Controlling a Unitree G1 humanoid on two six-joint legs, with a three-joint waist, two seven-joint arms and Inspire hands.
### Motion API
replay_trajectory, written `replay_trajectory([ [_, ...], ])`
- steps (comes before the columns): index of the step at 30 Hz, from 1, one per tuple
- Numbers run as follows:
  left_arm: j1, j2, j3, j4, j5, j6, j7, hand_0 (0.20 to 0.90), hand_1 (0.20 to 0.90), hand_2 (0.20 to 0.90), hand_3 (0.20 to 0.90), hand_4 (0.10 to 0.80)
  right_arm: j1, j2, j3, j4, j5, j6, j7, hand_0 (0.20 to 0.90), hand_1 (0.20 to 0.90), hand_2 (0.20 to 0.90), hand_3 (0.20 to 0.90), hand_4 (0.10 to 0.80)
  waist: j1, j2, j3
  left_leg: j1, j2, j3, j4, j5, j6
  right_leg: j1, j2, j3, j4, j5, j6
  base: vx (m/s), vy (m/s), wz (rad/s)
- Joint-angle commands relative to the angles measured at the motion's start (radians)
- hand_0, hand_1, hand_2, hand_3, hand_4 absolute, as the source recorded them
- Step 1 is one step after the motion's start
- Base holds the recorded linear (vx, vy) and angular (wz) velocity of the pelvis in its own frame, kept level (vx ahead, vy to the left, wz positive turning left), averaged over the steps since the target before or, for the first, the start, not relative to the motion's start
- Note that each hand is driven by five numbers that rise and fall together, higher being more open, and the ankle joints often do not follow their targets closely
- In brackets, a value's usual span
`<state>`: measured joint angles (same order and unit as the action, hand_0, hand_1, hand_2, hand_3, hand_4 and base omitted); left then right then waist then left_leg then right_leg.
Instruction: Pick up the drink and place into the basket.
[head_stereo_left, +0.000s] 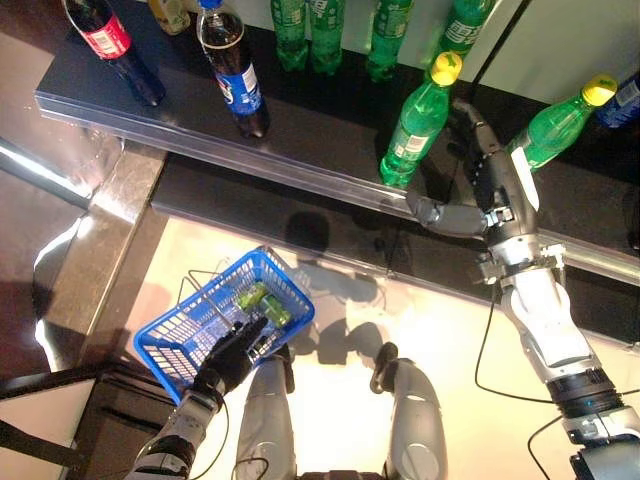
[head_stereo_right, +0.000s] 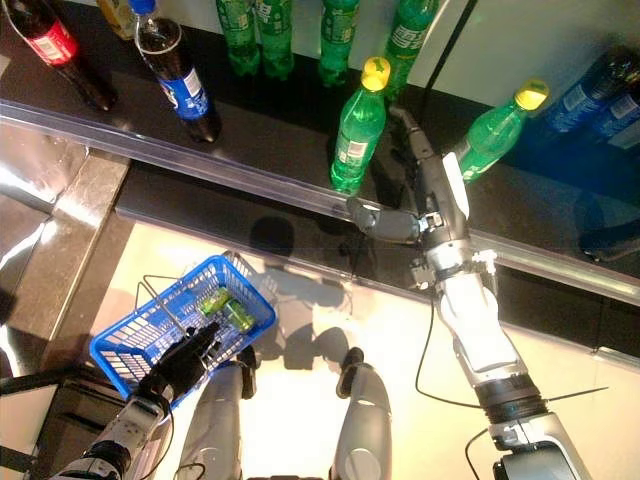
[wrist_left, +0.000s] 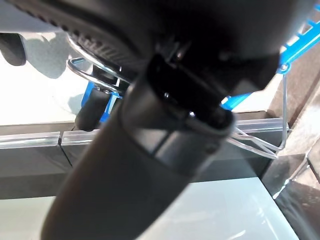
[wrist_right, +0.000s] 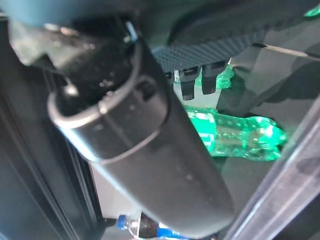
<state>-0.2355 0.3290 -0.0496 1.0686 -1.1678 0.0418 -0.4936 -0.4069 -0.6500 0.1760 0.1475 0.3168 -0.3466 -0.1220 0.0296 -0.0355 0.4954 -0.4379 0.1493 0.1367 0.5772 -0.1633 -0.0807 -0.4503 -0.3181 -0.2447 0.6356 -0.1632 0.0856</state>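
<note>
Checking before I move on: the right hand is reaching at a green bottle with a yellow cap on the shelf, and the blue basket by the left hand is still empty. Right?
Not quite. The blue basket is not empty: the left eye view shows green drinks already lying in it. The rest holds: the right hand is open beside the green bottle with a yellow cap on the shelf, and the left hand is at the basket.

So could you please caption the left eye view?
Right hand open beside a green bottle on the shelf; left hand holds the blue basket.
</note>
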Motion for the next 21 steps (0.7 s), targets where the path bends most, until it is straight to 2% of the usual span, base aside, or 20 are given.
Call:
replay_trajectory([
  [1, 0.081, -0.023, -0.081, -0.066, 0.049, 0.028, -0.068, 0.3, 0.3, 0.3, 0.2, 0.1, -0.106, -0.003, -0.073, -0.033, 0.061, -0.086, -0.032, 0.9, 0.9, 0.9, 0.9, 0.8, 0.034, 0.01, -0.072, 0.08, 0.016, -0.035, -0.095, 0.065, 0.024, -0.017, -0.05, 0.018, -0.02, 0.114, 0.061, 0.036, -0.004, 0.1],
  [10, 0.056, -0.02, -0.115, -0.06, 0.053, 0.044, -0.063, 0.3, 0.3, 0.3, 0.2, 0.1, -0.248, -0.013, -0.053, 0.111, 0.18, -0.034, -0.047, 0.9, 0.9, 0.9, 0.9, 0.8, 0.052, 0.028, -0.068, 0.091, -0.001, -0.043, -0.11, 0.069, 0.025, -0.014, -0.056, 0.01, -0.025, 0.119, 0.062, 0.015, 0.005, 0.06],
  [21, 0.041, -0.017, -0.143, -0.057, 0.059, 0.062, -0.059, 0.3, 0.3, 0.3, 0.2, 0.1, -0.339, -0.022, -0.046, 0.222, 0.261, 0.022, -0.023, 0.9, 0.9, 0.9, 0.9, 0.8, 0.065, 0.042, -0.062, 0.095, -0.013, -0.051, -0.111, 0.066, 0.029, -0.021, -0.064, 0.001, -0.014, 0.121, 0.058, 0.012, 0.002, 0.02],
])
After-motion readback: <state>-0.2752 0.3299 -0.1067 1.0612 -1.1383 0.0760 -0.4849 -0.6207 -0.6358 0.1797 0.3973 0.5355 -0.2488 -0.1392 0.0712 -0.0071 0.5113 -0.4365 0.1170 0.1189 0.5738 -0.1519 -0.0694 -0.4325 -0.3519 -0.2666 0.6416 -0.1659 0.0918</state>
